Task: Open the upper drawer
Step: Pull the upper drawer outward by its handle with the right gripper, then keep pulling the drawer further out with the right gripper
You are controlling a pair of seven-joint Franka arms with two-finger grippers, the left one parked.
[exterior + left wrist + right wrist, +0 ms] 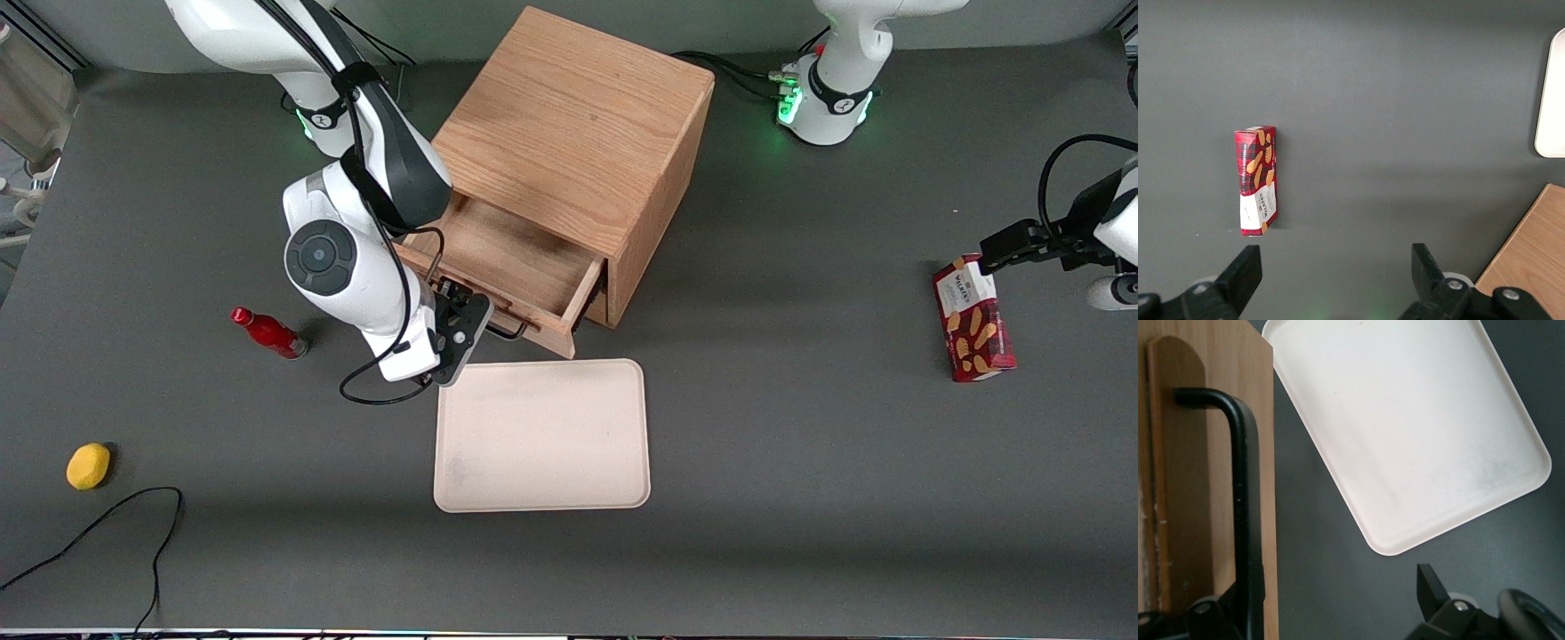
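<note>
Presently we logged the following. Item one: the upper drawer (516,267) of the oak cabinet (578,133), standing pulled out toward the front camera, its shallow wooden tray bare to view, its black bar handle (1245,507) running along the oak front. Item two: the pincer (462,322), at the drawer front, its fingers spread apart, one finger (1218,613) close against the handle and the other finger (1431,590) apart from it over the grey table (800,444); it gripped nothing that we could see. Item three: a cream tray (542,436), just nearer the camera than the drawer. Item four: a red bottle (268,332) lying at nine o'clock from the pincer. Item five: a yellow fruit (88,466) at eight o'clock. Item six: a red biscuit box (1257,180), toward the parked arm's end of the table.
</note>
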